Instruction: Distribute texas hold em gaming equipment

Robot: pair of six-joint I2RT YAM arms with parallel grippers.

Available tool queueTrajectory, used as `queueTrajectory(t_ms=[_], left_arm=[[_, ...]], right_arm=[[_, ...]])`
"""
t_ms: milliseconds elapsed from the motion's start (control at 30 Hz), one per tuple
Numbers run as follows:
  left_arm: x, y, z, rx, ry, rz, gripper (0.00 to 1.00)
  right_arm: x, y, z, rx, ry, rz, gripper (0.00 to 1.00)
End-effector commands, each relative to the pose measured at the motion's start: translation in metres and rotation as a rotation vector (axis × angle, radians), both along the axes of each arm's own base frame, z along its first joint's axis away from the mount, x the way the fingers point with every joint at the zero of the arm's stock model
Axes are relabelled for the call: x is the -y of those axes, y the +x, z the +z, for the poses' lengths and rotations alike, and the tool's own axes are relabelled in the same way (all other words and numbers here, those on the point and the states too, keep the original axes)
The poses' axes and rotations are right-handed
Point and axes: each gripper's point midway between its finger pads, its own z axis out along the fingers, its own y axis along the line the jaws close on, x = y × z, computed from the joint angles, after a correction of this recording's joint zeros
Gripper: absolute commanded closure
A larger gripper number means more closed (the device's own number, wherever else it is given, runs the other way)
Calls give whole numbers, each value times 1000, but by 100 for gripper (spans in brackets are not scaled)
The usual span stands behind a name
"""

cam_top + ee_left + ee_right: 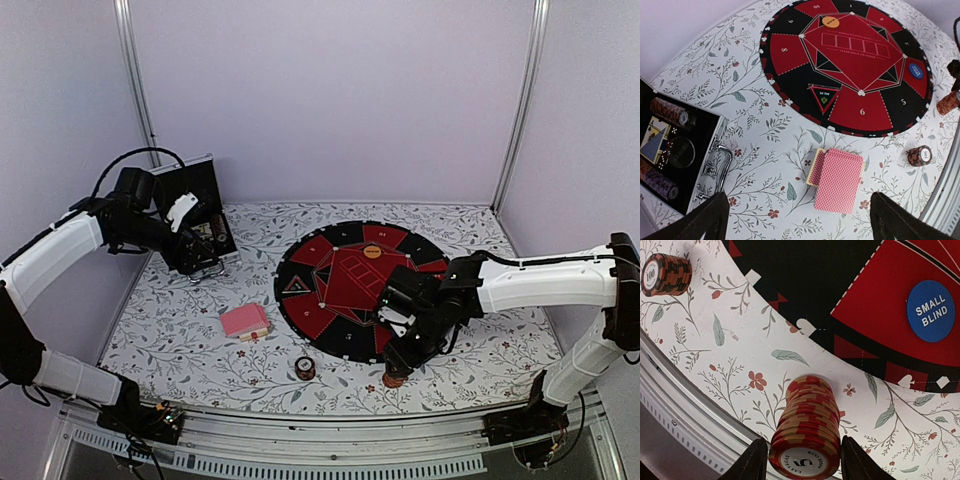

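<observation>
Floral tablecloth [200,365]: black case [700,130], round mat [312,316], cards [244,322]

A floral-print cloth covers the bench [200,345]. At ten o'clock on it a black, silver-edged case [205,210] stands open, lid tilted back, its metal handle [729,151] pointing towards the middle. Right of centre, around three o'clock, lies a round black-and-red mat [310,318] with numbered segments. A ribbed metal rail [330,445] runs along six o'clock.
</observation>
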Motion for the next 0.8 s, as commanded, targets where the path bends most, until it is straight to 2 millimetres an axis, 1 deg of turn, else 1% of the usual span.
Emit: queueTrajectory(t_ms=[0,300,433,600,767], left_arm=[[4,-1,13,29,-6,-13,0],[4,-1,16,36,-7,-14,1],[4,-1,16,38,-6,-14,0],[3,0,17,42,-4,-12,0],[2,0,19,50,2,-7,0]], right_arm=[[-1,-2,-5,-4,-8,10,47],[0,-2,-8,0,-16,10,47],[0,0,-5,9,-12,8,52],[1,-1,-6,8,-18,7,61],[0,2,0,26,-8,5,67]])
